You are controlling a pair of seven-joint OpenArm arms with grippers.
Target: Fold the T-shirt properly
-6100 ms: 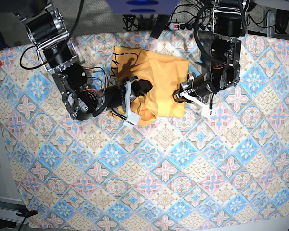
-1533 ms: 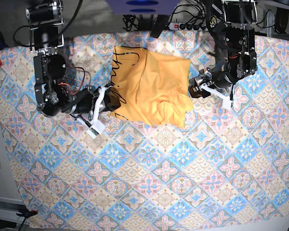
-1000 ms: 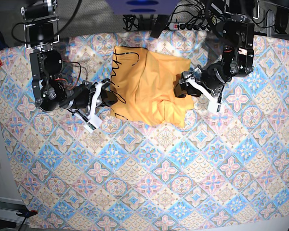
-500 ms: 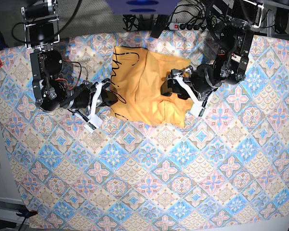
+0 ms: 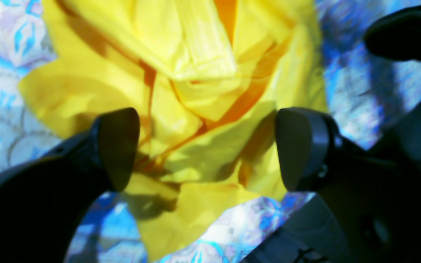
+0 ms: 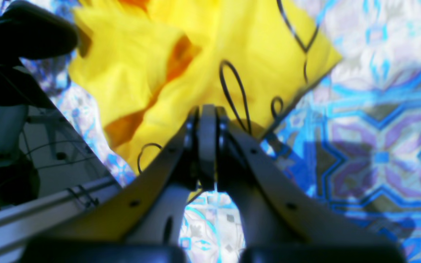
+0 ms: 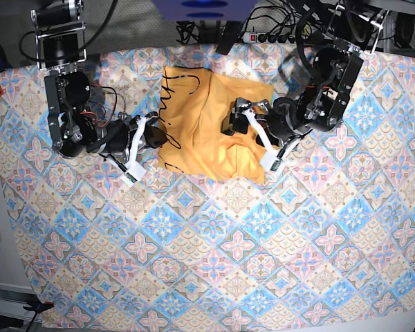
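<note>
In the base view, going left to right: the right arm (image 7: 69,124) comes down the cloth's (image 7: 214,277) 9 o'clock side and bends toward the centre. Its right gripper (image 7: 154,138) sits at the T-shirt's (image 7: 207,131) 9 o'clock edge, by the black lettering (image 7: 176,83). The right wrist view shows its jaws pressed together with nothing clearly between them, the tips over the shirt's lettered edge (image 6: 232,87); whether they pinch fabric cannot be told.

The shirt lies crumpled in the cloth's upper middle, about 12 o'clock from the cloth's centre, with folds running through its middle and a rumpled corner at its 5 o'clock.

At the shirt's 3 o'clock the left gripper (image 7: 252,135) reaches in over the fabric from the left arm (image 7: 325,90). In the left wrist view its fingers (image 5: 117,146) stand wide apart, with bunched yellow folds (image 5: 196,109) lying between them; neither pad is clearly touching the fabric. Patterned cloth shows at that view's 9 and 3 o'clock edges.
</note>
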